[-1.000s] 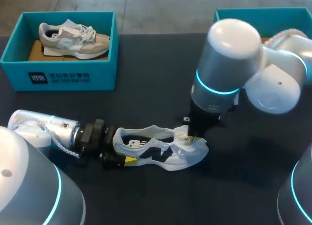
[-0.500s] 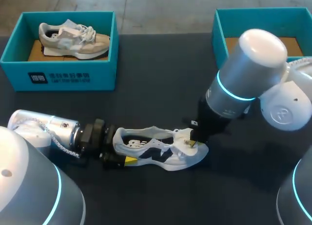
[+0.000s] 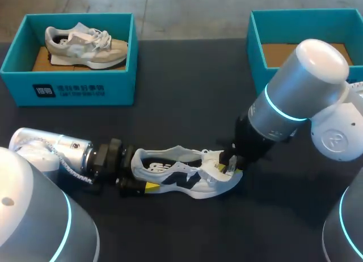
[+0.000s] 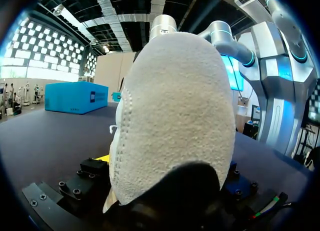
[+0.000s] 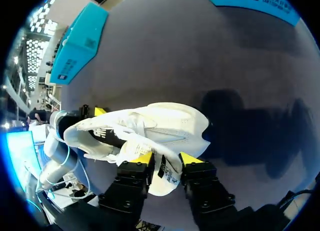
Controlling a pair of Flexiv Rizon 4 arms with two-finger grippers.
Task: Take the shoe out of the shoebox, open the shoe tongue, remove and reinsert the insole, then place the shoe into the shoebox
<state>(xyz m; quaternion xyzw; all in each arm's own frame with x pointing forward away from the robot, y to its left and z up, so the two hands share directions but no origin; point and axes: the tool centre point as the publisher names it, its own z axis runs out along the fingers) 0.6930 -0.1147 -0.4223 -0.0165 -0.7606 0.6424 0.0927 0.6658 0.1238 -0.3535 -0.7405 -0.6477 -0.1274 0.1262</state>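
I see the shoe [image 3: 187, 174] on the table [image 3: 181, 103] near me, left gripper [image 3: 136, 185] at its heel, right gripper [image 3: 229, 165] at its tongue. Behind it: left box [image 3: 68, 92] with a second shoe [image 3: 85, 45] inside, and right box [image 3: 255, 35].

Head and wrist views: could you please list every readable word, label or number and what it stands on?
Left shoebox front: white logo and two print lines, too small to read.
White shoe side: dark mark, too blurred to read.
Shoe tongue label: tiny print, unreadable.
Nothing else legible.
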